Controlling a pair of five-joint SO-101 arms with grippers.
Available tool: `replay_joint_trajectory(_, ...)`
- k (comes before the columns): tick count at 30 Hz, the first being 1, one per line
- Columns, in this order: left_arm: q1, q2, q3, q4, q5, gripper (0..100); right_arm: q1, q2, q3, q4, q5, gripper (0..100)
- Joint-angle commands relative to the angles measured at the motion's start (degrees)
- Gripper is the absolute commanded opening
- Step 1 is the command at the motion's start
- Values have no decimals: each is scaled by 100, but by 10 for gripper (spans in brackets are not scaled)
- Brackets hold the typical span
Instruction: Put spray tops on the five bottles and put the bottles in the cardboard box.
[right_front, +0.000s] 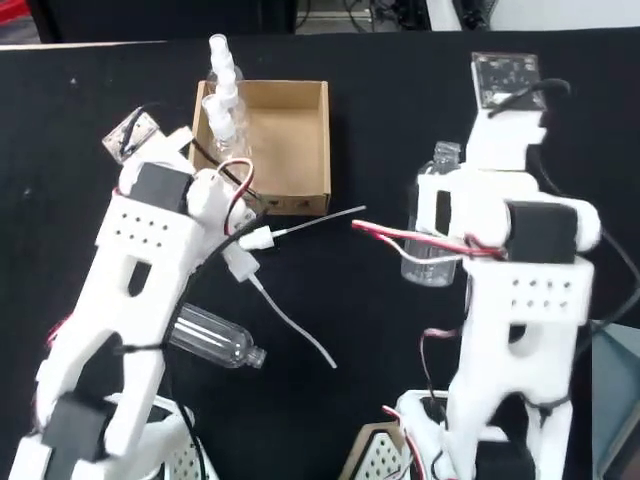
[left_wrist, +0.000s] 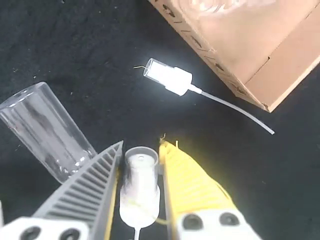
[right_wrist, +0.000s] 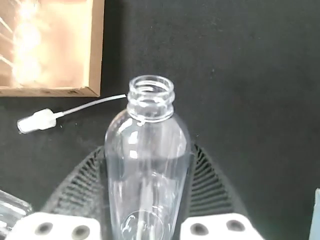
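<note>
- Pinches a top (left_wrist: 139, 190) in the left gripper (left_wrist: 141, 147), tube trailing back.
- Clamps a bottle (right_wrist: 147, 125) in the right gripper (right_wrist: 150, 150), neck open, well apart from the top.
- Feed the tube tip into the neck first, bottle kept steady, then seat and twist.
- Mind the spare top (left_wrist: 169, 80) and loose bottle (left_wrist: 45, 130) lying near the box (left_wrist: 260, 55).

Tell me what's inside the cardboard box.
Clear bottles with spray tops sit along one side of the cardboard box; the rest of its floor looks bare. The left arm covers its near corner, hiding that part.
</note>
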Motion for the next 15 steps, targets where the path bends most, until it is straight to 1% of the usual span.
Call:
replay_joint_trajectory(1, -66, -668, 382, -431, -53, 29, -105, -769, 207, -185, -149, 10)
replay_joint_trajectory(6, -66, -1081, 664, -651, -53, 29, -105, -1490, 875, -510, -149, 10)
replay_joint_trajectory(15, -66, -1662, 910, -659, -53, 29, -105, -2334, 2088, -1204, -149, 10)
